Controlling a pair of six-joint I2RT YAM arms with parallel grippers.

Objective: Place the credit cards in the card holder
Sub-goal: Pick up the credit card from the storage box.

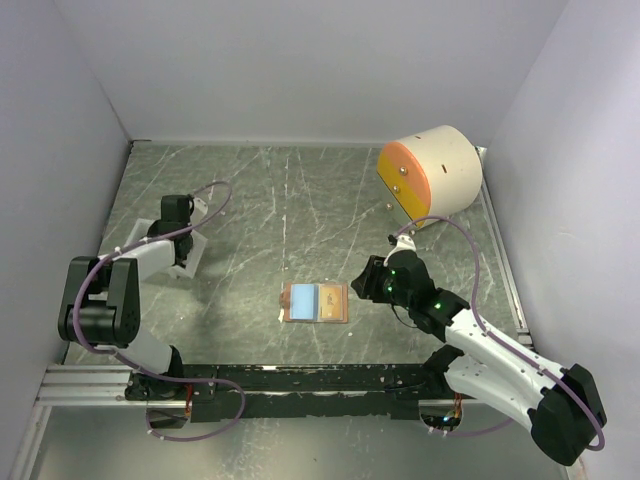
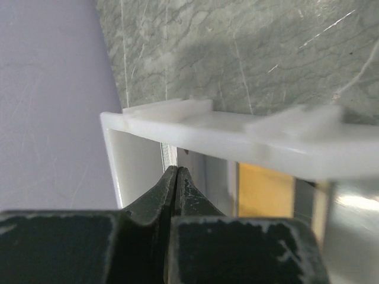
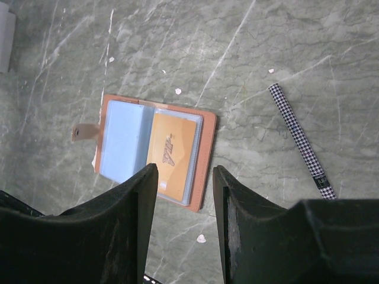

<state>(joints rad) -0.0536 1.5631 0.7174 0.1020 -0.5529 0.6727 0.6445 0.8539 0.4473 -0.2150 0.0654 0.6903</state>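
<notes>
fetching another card, i'd say: left fingers pinched closed inside the white tray near an amber card, right fingers parted and empty beside the card holder lying open on the middle of the worktop; next, lift and carry across.

Salmon card holder, orange card, apparently houndstooth strip.

On the green marbled surface are seen laid an open card holder, a cream cylinder and a white tray.

Left hand pinched closed, right hand fingers apart, empty
</notes>
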